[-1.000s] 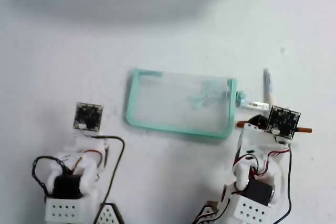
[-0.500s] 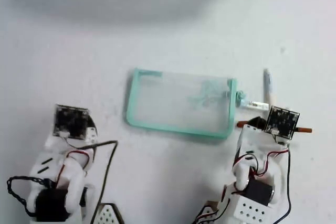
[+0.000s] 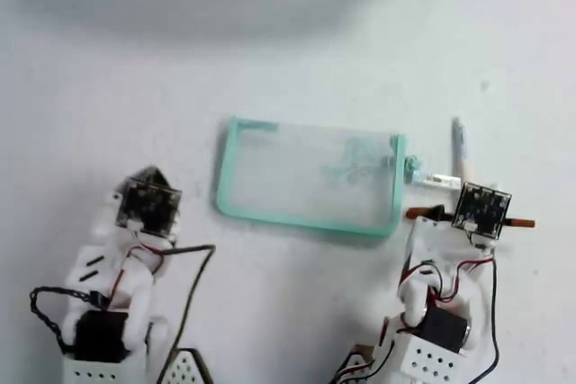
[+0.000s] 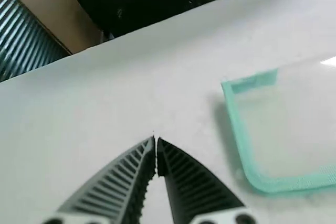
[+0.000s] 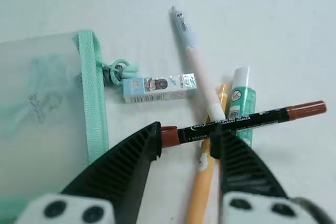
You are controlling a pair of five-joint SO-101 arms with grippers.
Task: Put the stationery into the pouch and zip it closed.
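The clear pouch (image 3: 306, 177) with a mint-green edge lies flat mid-table, its zipper pull (image 5: 118, 71) at the end nearest the stationery. Beside that end lie a white pen (image 5: 191, 45), a small printed box (image 5: 157, 88), a green-and-white tube (image 5: 241, 100), an orange pencil (image 5: 202, 192) and a black pen with brown ends (image 5: 247, 119). My right gripper (image 5: 184, 136) hangs open just over the black pen's near end, one finger on each side of it. My left gripper (image 4: 156, 144) is shut and empty, low over bare table short of the pouch's corner (image 4: 252, 129).
The white table (image 3: 288, 60) runs wide and bare behind the pouch to its far edge. Both arm bases and their loose cables (image 3: 193, 285) crowd the front edge. In the high view the white pen (image 3: 461, 146) lies right of the pouch.
The left arm swung out to the left, then came back right and forward toward the pouch's near-left corner. The right arm and the stationery have stayed put.
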